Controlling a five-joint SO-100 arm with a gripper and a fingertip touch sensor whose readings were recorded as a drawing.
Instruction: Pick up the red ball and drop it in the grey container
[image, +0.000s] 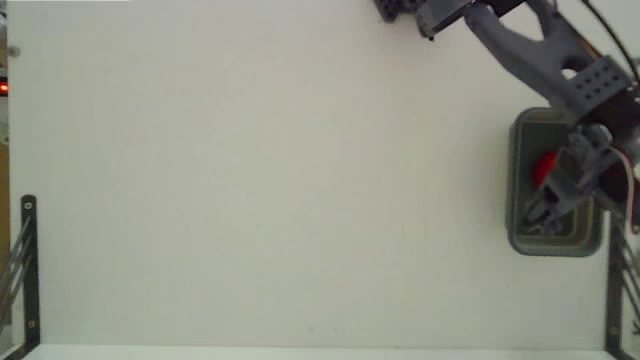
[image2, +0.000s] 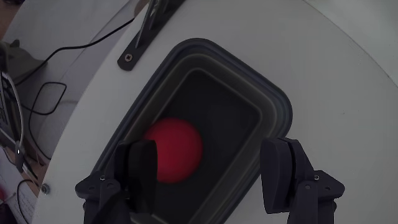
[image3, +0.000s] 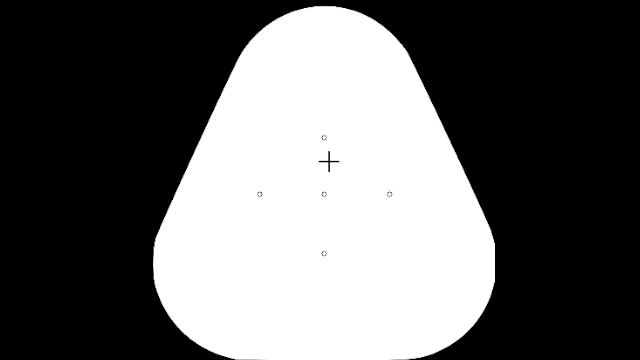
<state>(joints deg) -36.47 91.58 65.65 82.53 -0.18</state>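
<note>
Nearest the wrist camera, the dark grey two-finger gripper (image2: 211, 177) stood spread wide, its left finger (image2: 138, 171) and right finger (image2: 283, 168) rising from the near edge of the wrist view with a broad gap between them and nothing clasped. Beyond and below the fingers lay the rectangular grey-green plastic container (image2: 277, 102) with rounded corners and a thick stepped rim. The small, smooth, bright red ball (image2: 177, 148) rested on the container's dark floor, toward the left in the wrist view; the left finger overlapped its near-left side in the picture, though whether they touched could not be told. The container sat on a white tabletop (image2: 348, 68), and a black metal bracket (image2: 146, 31) was fixed to the table just beyond the container's far-left corner. A thin black cable (image2: 74, 46) trailed over the lighter surface to the far left.

In the fixed view, the container (image: 520, 240) stood at the right edge of the white tabletop (image: 280, 180). The grey arm (image: 530, 50) reached in from the top right, and the gripper (image: 545, 210) hung over the container's interior. The red ball (image: 544, 167) showed only partly, inside the container beside the gripper.
</note>
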